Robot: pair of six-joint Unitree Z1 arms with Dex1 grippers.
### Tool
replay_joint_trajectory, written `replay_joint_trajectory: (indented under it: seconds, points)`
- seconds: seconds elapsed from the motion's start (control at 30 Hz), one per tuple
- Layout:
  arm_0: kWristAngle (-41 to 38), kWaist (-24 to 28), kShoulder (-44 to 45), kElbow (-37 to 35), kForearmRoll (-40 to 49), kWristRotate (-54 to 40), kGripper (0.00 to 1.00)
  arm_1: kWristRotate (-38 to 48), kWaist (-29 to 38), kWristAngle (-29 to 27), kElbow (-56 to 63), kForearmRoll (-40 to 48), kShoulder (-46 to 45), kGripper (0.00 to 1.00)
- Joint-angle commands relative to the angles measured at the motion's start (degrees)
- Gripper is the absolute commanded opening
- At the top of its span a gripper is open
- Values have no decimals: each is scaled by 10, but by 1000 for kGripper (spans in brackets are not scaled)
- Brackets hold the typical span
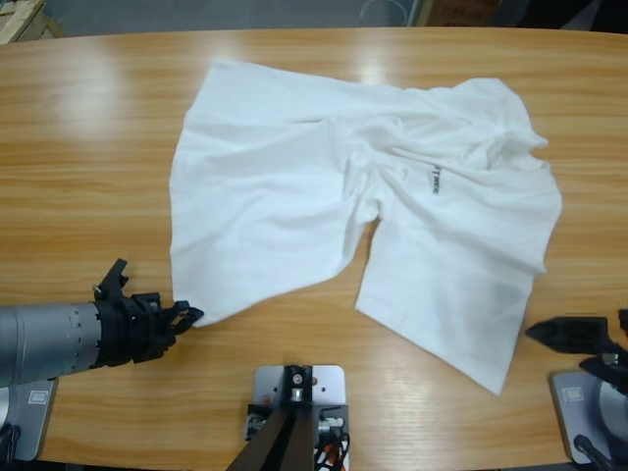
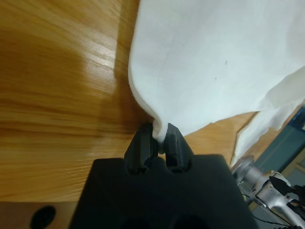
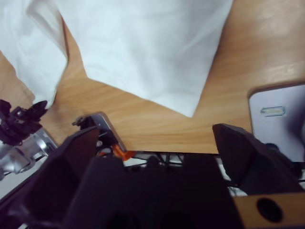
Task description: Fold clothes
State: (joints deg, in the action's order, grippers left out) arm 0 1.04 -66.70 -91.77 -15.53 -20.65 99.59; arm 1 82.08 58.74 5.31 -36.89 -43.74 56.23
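A white pair of shorts lies rumpled across the middle of the wooden counter (image 1: 88, 147), partly folded, with small dark lettering near its centre. At the lower left, the left gripper (image 1: 182, 316) is clamped on the shorts' near left corner, the cloth pinched between its jaws and lifted slightly off the wood. The right gripper (image 1: 564, 334) sits at the lower right with its jaws spread wide, holding nothing, just beside the shorts' near right corner but apart from it.
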Motion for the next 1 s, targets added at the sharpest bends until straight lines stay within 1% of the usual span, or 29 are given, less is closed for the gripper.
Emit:
replay_joint_trajectory:
  seconds: [0.03,0.1,0.2,0.27,0.3,0.33,0.47,0.67,0.9,1.0]
  points:
    - [-3,-8,21,23,37,-5,0,108,120,-44,22,66,83,996]
    - [-1,-8,23,23,39,-6,0,129,122,-46,38,75,93,996]
    - [0,-8,20,23,39,-5,0,174,145,-46,75,112,113,996]
    - [-1,-8,20,24,39,-6,0,183,146,-49,98,115,111,985]
    - [-1,-8,20,25,39,-6,0,187,146,-49,108,121,109,902]
    - [-2,-8,20,25,39,-6,0,188,146,-50,113,128,110,861]
    - [-2,-8,15,22,38,-9,0,194,146,-52,118,137,114,862]
    - [-10,-8,17,23,39,-9,0,221,147,-48,145,179,133,862]
    - [-8,-8,13,20,39,-7,0,224,151,-43,183,263,180,857]
    - [-8,-8,12,23,39,-6,0,227,160,-42,186,287,200,822]
